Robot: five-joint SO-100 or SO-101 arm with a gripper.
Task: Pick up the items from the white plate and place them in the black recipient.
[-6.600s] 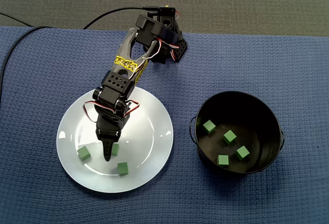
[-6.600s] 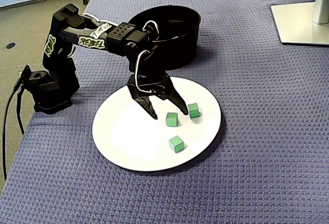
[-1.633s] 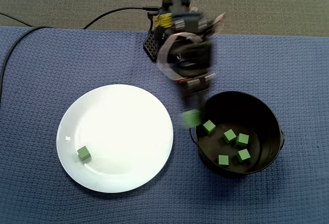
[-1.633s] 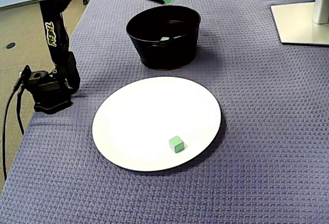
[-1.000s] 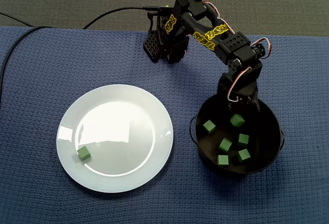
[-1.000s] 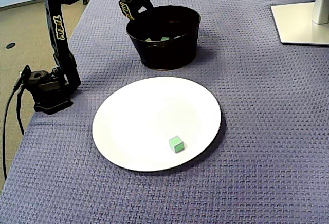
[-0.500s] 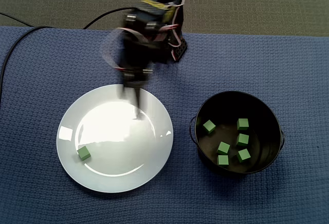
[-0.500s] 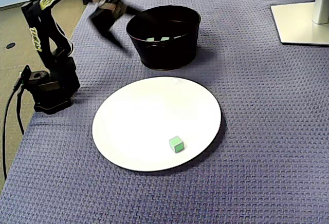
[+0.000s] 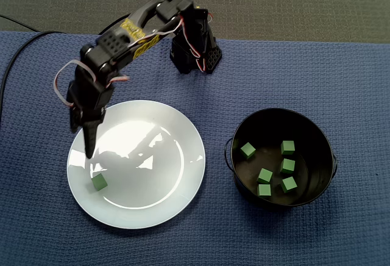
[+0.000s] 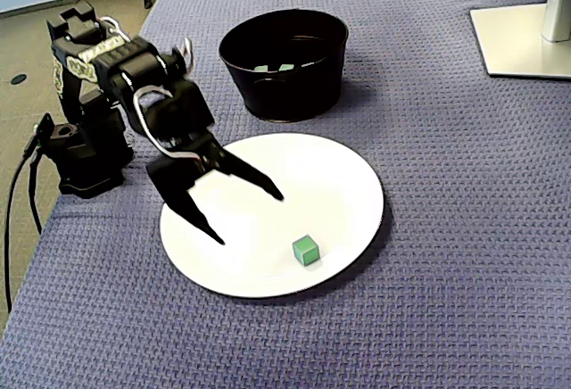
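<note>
One green cube (image 9: 99, 182) (image 10: 305, 250) lies on the white plate (image 9: 152, 183) (image 10: 303, 170), near its left edge in the fixed view from above. My gripper (image 9: 91, 150) (image 10: 250, 219) hangs open and empty over the plate, fingers spread wide and pointing down at a slant. It stands a short way from the cube and does not touch it. The black bucket (image 9: 277, 119) (image 10: 285, 86) sits beyond the plate and holds several green cubes (image 9: 265, 175).
The arm's base (image 9: 195, 52) (image 10: 85, 153) stands at the cloth's edge with a black cable (image 9: 12, 77) running off. A white monitor stand (image 10: 522, 37) sits at the far right corner. Blue woven cloth covers the table.
The gripper dropped a cube into the bucket, then swung back across to the plate. It now hangs beside the last cube, jaws open.
</note>
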